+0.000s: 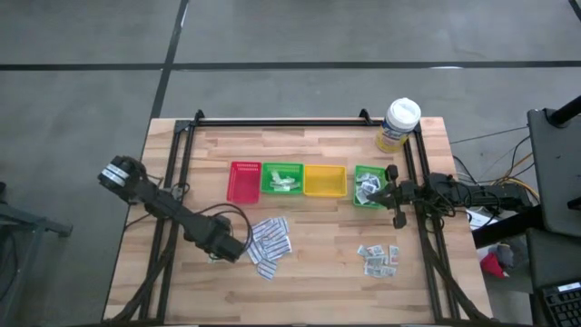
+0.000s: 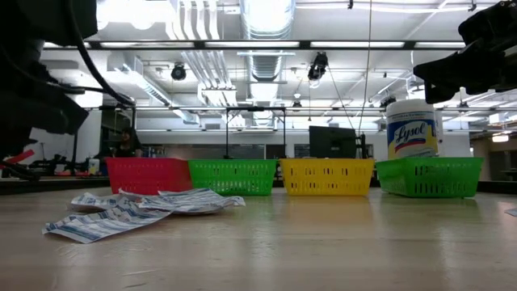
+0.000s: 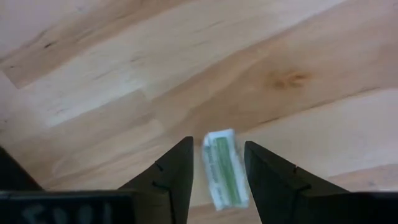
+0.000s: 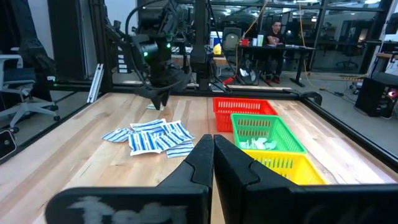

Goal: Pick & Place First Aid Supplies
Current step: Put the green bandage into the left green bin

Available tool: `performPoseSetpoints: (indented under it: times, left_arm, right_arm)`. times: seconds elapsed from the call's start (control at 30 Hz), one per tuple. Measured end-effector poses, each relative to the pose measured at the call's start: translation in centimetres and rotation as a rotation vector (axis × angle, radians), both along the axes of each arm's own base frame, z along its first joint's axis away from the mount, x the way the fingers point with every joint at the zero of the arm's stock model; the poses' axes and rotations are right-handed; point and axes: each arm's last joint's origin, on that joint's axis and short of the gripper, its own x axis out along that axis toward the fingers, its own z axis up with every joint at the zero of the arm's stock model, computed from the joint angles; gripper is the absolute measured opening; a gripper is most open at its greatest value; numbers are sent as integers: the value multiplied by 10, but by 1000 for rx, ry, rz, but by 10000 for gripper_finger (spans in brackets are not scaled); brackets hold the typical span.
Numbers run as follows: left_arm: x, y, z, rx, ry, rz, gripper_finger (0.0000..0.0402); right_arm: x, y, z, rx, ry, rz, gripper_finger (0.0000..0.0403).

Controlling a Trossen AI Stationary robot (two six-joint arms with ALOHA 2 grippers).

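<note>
the left hand (image 3: pixel 216 171) hung open over a pale green-white paper sachet (image 3: pixel 222 168), fingers either side of its long axis, gripping nothing.

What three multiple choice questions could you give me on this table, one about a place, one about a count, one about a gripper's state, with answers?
1. Where is the white-lidded tub?
A. far right corner of the table
B. inside the red tray
C. beside the blue-striped packets

2. How many trays stand in the row?
A. two
B. four
C. six

3. How is the right gripper?
A. open wide
B. shut, empty
C. shut on a packet

Answers: 1 A, it stands behind the right green tray. 2 B, red, green, yellow, green. 3 B, its fingers meet with nothing between.
</note>
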Motion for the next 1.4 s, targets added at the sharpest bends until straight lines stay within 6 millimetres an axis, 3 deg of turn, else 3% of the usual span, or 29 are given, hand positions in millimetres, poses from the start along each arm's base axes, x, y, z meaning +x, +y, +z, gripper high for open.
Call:
performPoseSetpoints:
  times: [0.67,1.17,1.4]
  left_arm:
    - [-2,1,-4,-12,-2,-8,147]
    - [-10,6,16,-17,-31,-14,147]
    - [-12,7,8,-10,-19,-6,147]
  right_arm:
    - [0,0,0,0,0,0,8]
    - [0,0,0,0,0,0,8]
    - [0,0,0,0,0,0,8]
